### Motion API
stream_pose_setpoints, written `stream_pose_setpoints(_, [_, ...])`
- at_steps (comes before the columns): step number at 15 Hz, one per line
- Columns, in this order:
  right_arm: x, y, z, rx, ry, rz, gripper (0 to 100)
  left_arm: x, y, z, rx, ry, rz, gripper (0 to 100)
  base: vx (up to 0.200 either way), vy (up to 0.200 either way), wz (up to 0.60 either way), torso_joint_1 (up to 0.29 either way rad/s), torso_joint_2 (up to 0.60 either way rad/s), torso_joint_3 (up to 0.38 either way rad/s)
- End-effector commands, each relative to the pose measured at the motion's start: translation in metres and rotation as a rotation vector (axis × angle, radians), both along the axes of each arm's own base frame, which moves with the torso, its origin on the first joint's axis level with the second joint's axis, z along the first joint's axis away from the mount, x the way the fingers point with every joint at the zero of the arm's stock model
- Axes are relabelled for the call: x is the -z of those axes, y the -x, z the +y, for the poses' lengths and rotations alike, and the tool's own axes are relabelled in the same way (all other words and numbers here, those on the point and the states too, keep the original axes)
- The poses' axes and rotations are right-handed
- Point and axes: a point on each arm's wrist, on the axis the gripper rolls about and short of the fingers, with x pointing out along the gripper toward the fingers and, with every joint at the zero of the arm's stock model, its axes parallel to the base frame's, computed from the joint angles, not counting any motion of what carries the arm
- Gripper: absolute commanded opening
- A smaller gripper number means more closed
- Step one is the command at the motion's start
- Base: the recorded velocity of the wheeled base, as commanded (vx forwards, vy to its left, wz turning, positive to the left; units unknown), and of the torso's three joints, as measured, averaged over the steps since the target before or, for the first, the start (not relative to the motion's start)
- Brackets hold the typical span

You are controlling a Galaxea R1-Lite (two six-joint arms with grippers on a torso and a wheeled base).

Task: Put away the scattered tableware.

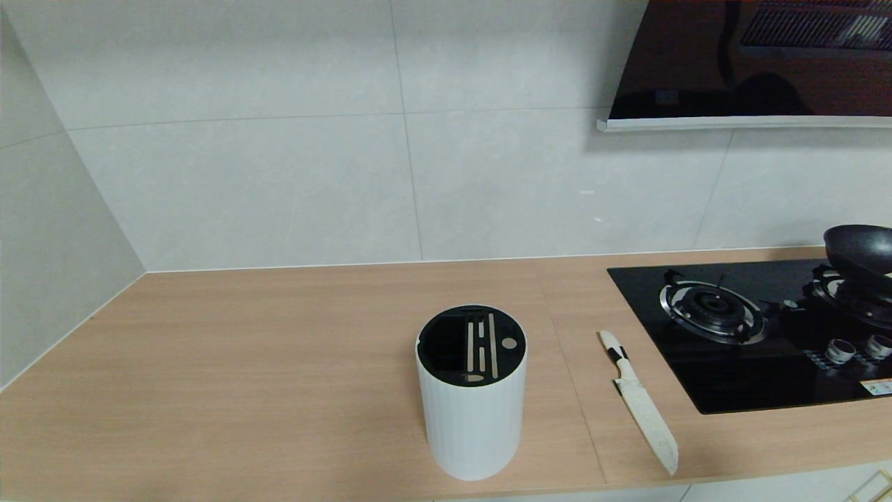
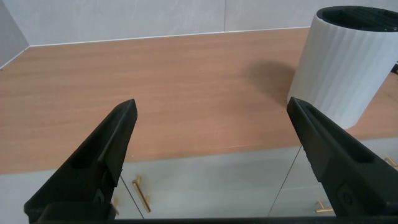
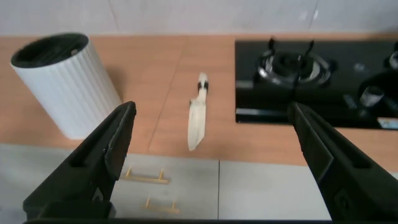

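Observation:
A white knife [image 1: 639,401] [image 3: 198,114] with a black band on its handle lies flat on the wooden counter [image 1: 279,348], blade toward the front edge. To its left stands a white ribbed knife holder [image 1: 472,394] [image 2: 345,62] [image 3: 65,84] with a black slotted top. My left gripper [image 2: 211,106] hangs open in front of the counter's front edge, left of the holder, with nothing between its fingers. My right gripper [image 3: 211,109] is open too, held in front of the counter edge facing the knife.
A black gas hob [image 1: 759,328] [image 3: 317,78] with burners and knobs takes up the counter's right end, a dark pan [image 1: 860,251] on its far burner. A range hood [image 1: 752,63] hangs above. Tiled walls close the back and left. Cabinet fronts with handles [image 2: 142,193] lie below the counter.

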Motion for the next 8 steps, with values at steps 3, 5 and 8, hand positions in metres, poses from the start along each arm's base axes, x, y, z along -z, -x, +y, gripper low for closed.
stream_pose_setpoints(3, [-0.02,-0.062,0.009,-0.097,0.015,0.228,100,0.0,0.0,0.0,0.0,0.0,0.002,100,0.0,0.0,0.0,0.0,0.0,0.0])
stream_pose_setpoints(5, [-0.018,-0.092,0.016,-0.123,0.023,0.291,100,0.0,0.0,0.0,0.0,0.0,0.002,100,0.0,0.0,0.0,0.0,0.0,0.0])
stream_pose_setpoints(8, [-0.014,-0.134,0.024,-0.117,0.014,0.312,100,0.0,0.0,0.0,0.0,0.0,0.002,100,0.0,0.0,0.0,0.0,0.0,0.0])
